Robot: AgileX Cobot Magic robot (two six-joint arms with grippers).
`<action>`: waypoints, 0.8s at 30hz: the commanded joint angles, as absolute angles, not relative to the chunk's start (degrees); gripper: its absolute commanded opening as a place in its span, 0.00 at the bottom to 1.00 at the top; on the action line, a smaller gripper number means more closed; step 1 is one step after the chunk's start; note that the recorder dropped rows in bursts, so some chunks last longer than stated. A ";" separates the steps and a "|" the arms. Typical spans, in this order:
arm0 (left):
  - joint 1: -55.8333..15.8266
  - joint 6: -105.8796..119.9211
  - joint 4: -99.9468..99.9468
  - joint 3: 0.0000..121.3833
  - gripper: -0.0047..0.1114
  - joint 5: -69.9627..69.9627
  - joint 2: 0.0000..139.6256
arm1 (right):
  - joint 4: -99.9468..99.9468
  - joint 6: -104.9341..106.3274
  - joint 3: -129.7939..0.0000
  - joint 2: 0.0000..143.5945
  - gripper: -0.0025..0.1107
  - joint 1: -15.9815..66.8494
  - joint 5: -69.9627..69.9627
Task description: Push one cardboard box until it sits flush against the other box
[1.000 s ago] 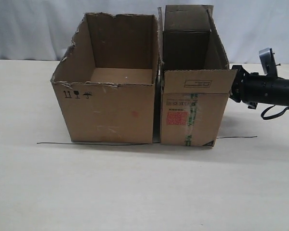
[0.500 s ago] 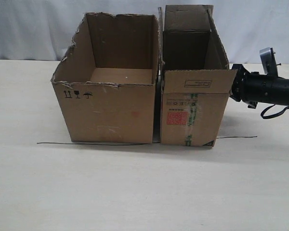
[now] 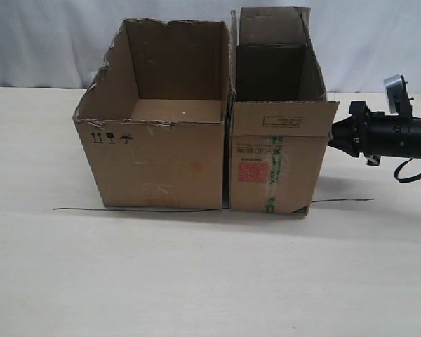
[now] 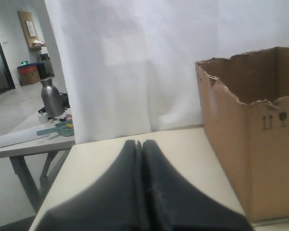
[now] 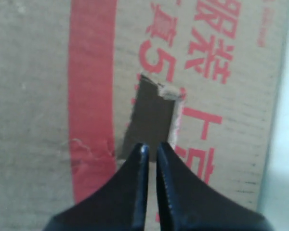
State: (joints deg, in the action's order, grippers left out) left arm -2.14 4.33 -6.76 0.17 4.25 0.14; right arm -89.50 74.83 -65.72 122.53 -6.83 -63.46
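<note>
Two pinched-shut tips of the right gripper (image 5: 150,150) sit right at the printed side of the cardboard box (image 3: 281,165) straight ahead; press squarely, clear of its hand-hole (image 5: 151,115), to close the sliver against the other box (image 3: 161,161) beyond.

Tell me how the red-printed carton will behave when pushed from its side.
The cardboard box is open with no load showing, so probably light. It is tall and narrow, so a high push may tip it toward the other box. The right claw sits by a hand hole; the wall could flex there.

Thin black wire (image 3: 77,209) on table (image 3: 196,281)
</note>
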 commanded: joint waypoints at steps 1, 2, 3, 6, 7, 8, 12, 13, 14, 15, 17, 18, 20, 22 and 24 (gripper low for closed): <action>-2.06 4.15 -6.88 0.00 0.04 3.89 0.00 | -89.33 74.57 -65.92 122.36 0.07 -6.13 -65.82; -2.06 4.15 -6.88 0.00 0.04 3.89 0.00 | -89.72 74.68 -65.92 122.36 0.07 -5.87 -65.56; -2.06 4.15 -6.88 0.00 0.04 3.89 0.00 | -90.39 75.16 -65.92 122.48 0.07 -5.65 -65.45; -2.06 4.15 -6.80 0.00 0.04 4.11 0.00 | -91.77 75.45 -65.92 122.48 0.07 -5.27 -63.03; -2.06 4.15 -6.80 0.00 0.04 4.11 0.00 | -92.02 75.45 -65.92 122.48 0.07 -5.27 -62.04; -2.06 4.15 -6.80 0.00 0.04 4.11 0.00 | -92.02 75.45 -65.92 122.48 0.07 -5.27 -61.19; -2.06 4.15 -6.80 0.00 0.04 3.96 0.00 | -92.54 75.89 -65.92 122.48 0.07 -5.27 -59.72; -2.06 4.15 -6.80 0.00 0.04 3.96 0.00 | -92.82 75.89 -65.92 122.48 0.07 -5.27 -59.63; -2.06 4.15 -6.80 0.00 0.04 3.96 0.00 | -93.32 76.24 -65.92 122.48 0.07 -5.27 -59.63; -2.06 4.15 -6.80 0.00 0.04 3.96 0.00 | -94.08 76.56 -65.92 122.48 0.07 -5.27 -59.63; -2.06 4.15 -6.80 0.00 0.04 3.96 0.00 | -95.70 77.26 -65.92 121.49 0.07 -6.25 -59.75; -2.06 4.15 -6.80 0.00 0.04 3.96 0.00 | -95.70 77.26 -65.92 120.65 0.07 -6.94 -59.62; -2.06 4.15 -6.80 0.00 0.04 3.96 0.00 | -93.94 76.19 -65.62 117.20 0.07 -9.39 -59.51; -2.06 4.15 -6.80 0.00 0.04 3.96 0.00 | -89.52 73.83 -62.64 108.94 0.07 -12.78 -58.05; -2.06 4.15 -6.80 0.00 0.04 3.96 0.00 | -89.08 76.24 -55.87 98.80 0.07 -14.01 -53.39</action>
